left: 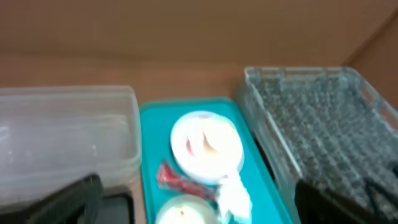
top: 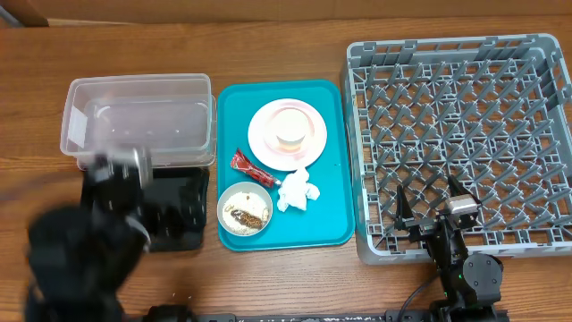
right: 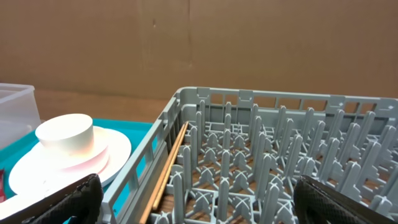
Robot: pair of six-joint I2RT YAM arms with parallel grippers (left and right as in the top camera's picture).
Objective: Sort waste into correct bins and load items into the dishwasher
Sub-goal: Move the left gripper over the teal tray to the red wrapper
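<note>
On the teal tray [top: 331, 192] lie a red wrapper [top: 249, 167], a crumpled white tissue [top: 298, 190] and a white bowl [top: 245, 209] holding rice and brown bits. Behind them a pale pink plate [top: 308, 148] carries a small white cup [top: 289, 136]. The clear tub [top: 138, 121] and the black tray [top: 183, 224] sit to the left, and the grey dish rack [top: 465, 116] to the right. My left gripper [left: 205, 211] is open, high and left of the teal tray. My right gripper [right: 199, 208] is open over the rack's near left corner [top: 429, 204], holding nothing.
My left arm [top: 85, 246] is a dark blur over the black tray and the table's front left. A thin wooden stick [right: 168, 168] lies inside the rack along its left wall. Bare wooden table [top: 268, 45] runs behind the containers.
</note>
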